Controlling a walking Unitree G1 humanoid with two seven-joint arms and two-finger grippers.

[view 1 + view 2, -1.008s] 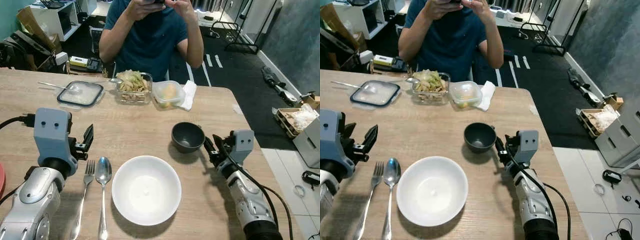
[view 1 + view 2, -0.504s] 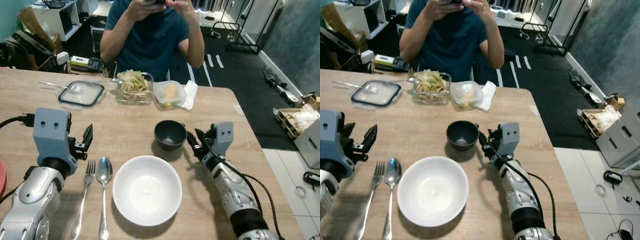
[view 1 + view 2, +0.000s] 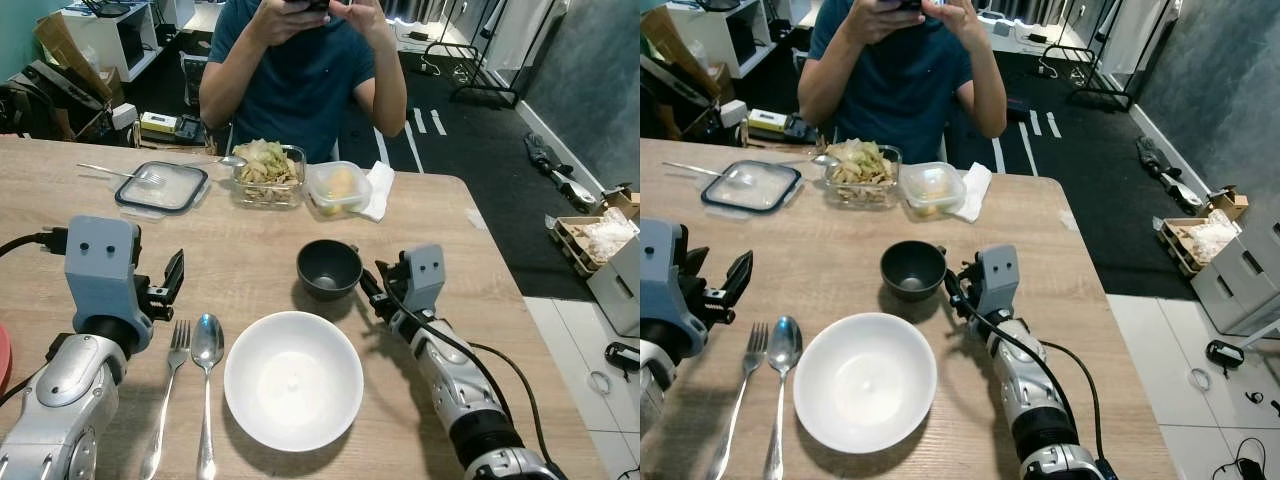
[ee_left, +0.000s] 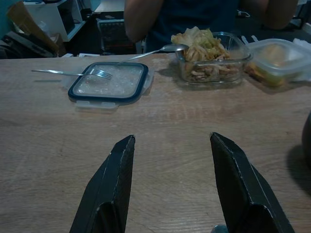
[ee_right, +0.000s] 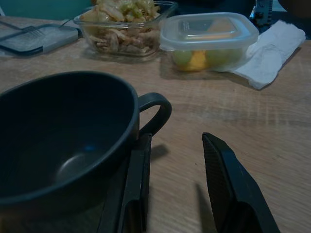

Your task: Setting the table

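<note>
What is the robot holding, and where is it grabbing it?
Nothing is gripped. The right gripper is open, one finger against the dark cup under its handle. The left gripper is open above the table.

The scene is viewed by the two head cameras from above, forward and down across a wooden table [image 3: 250,255] toward a seated person [image 3: 300,70] at its far side. Nearly the same area is covered by both, the right eye view being shifted slightly. A low, near view along the tabletop is given by each wrist camera. A glass food container [image 4: 211,60] and a lid [image 4: 109,82] are shared by both wrist views and the head views.
</note>
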